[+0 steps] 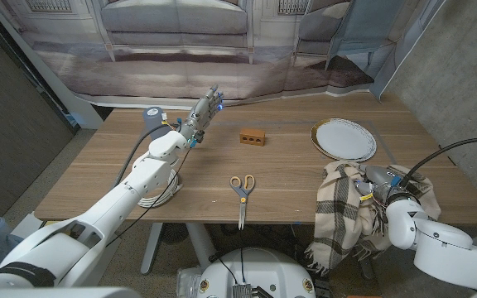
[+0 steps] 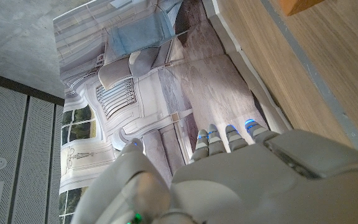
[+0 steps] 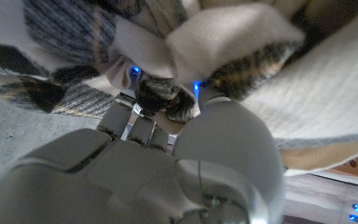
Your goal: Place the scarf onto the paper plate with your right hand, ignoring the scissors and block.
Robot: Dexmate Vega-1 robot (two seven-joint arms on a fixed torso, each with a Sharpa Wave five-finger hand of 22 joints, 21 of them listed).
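The right hand (image 1: pixel 371 184) has its fingers (image 3: pixel 143 99) clamped on the plaid scarf (image 1: pixel 342 211) at the surface's right front edge, near the paper plate (image 1: pixel 344 138). The left hand (image 1: pixel 204 112) hovers, fingers straight and together, holding nothing.

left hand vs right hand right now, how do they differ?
The left hand is raised over the table's far side, fingers extended, holding nothing; the right hand sits low at the near right edge, fingers closed in the plaid scarf. The left is in plain sight, while scarf folds wrap around the right. Both are the same grey build with blue fingertip lights.
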